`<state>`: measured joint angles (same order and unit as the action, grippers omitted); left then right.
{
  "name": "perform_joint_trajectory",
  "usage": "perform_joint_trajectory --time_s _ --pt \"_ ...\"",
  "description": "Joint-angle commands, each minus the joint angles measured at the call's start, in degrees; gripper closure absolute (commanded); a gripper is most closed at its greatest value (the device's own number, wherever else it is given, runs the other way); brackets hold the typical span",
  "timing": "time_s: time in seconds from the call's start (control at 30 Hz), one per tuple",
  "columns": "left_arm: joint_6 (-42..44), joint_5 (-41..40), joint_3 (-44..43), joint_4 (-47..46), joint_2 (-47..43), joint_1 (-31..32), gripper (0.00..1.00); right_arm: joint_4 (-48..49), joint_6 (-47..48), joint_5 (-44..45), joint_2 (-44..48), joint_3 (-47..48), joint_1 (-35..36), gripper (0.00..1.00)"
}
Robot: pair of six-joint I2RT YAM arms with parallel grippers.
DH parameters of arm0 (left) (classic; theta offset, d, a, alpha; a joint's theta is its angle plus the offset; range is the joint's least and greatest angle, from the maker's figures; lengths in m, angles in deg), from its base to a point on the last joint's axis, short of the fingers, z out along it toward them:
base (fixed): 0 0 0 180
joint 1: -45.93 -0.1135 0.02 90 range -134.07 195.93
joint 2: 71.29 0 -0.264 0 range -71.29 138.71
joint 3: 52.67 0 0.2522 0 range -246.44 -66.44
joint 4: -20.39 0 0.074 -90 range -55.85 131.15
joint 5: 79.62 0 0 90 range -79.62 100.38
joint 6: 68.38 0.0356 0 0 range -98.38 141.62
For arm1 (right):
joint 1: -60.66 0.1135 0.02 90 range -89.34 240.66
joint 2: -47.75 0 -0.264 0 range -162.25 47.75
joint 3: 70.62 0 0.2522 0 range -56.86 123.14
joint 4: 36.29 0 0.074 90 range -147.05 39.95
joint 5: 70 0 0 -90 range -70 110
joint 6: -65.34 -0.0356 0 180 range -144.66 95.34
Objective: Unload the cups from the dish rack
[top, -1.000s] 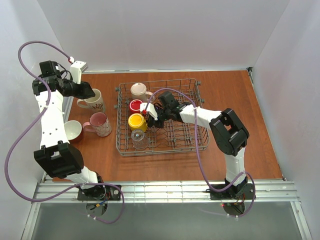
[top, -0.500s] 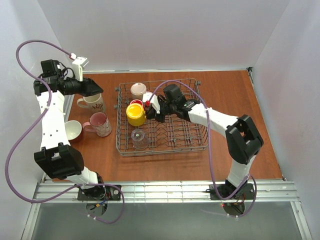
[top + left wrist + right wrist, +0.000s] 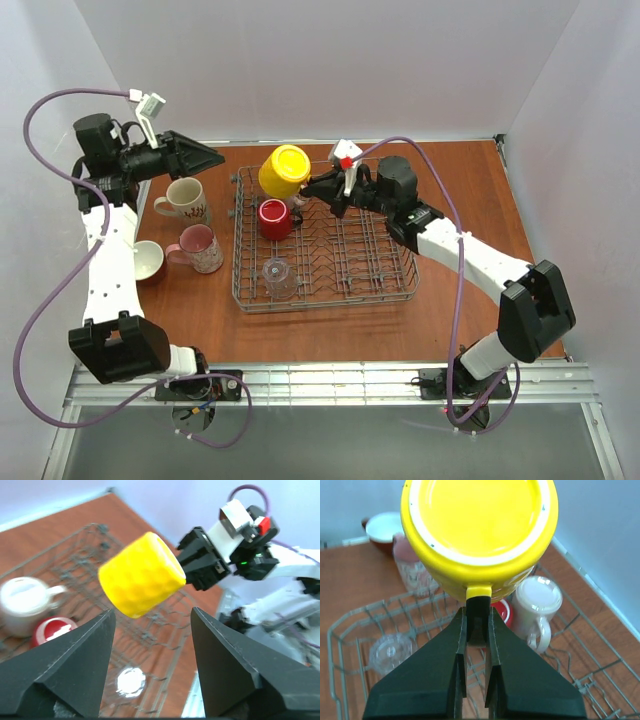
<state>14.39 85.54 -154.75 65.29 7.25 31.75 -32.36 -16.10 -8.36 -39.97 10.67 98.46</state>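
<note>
Yellow dimpled ceramic mug (image 3: pixel 284 170) is clamped by its handle in right tool (image 3: pixel 313 185), w/ grey wire dish rack (image 3: pixel 330 302) below it. Left tool (image 3: pixel 215 157) is partly open, empty, mug just ahead.

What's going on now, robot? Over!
Right gripper shut on yellow mug handle, mug held above dish rack. Left gripper open, facing it. Nothing between them.
</note>
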Motion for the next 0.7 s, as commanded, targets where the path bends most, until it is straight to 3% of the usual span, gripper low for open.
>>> perform_joint_trajectory --time_s 0.0,0.2,0.47,0.67 --pt "-14.48 5.18 1.91 -12.84 -0.32 4.57 0.42 20.58 -10.83 2.87 4.48 -2.13 0.17 0.99" --pt "-26.94 3.60 4.73 -24.95 0.20 8.90 0.40 26.07 -16.99 4.37 5.02 -3.01 0.17 0.99" --pt "-29.95 1.31 6.40 -27.35 1.08 9.60 0.40 30.29 -19.63 4.37 6.86 -4.60 0.25 0.99" --pt "-38.28 1.13 9.21 -35.78 1.61 12.32 0.40 32.40 -22.26 3.66 6.25 -4.51 0.25 0.99"
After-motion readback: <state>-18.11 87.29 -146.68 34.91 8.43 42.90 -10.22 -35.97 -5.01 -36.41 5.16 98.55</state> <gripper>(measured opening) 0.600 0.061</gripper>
